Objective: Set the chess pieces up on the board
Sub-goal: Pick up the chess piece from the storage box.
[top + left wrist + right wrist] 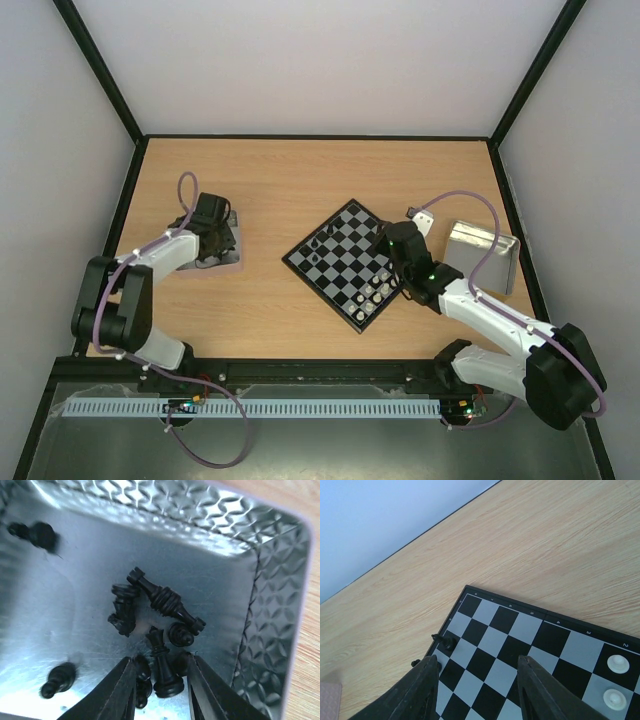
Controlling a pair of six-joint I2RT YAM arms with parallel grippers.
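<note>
The chess pieces (165,602) are sitting in two places. A jumble of black ones is lying in the embossed metal tray (280,580) at the left of the worktop (280,180), while on the board (345,265) at the middle a few black figures (322,240) are standing along the far-left edge and several white figures (372,293) are crowding the near-right corner. They are looking tiny, hard and glossy, so I am judging them light, stiff and slippery, apt to roll or tip. The narrow waist just above the round base is offering the surest hold, and the heap is lying so tangled that a neighbour may be dragged along. The left tool (161,661) is reaching down into the tray with its fingers (122,690) apart, straddling one black piece (164,672); a gap is showing on each side, so it is not yet pinching. The right tool (479,664) is hovering over the board's right corner, its fingers parted with only squares showing between them, holding nothing. A second metal tray (470,240) is lying just right of the board. Small white coordinate numerals are running along the board's black rim, with 4, 3 and 2 seeming legible; no brand or label is showing.
</note>
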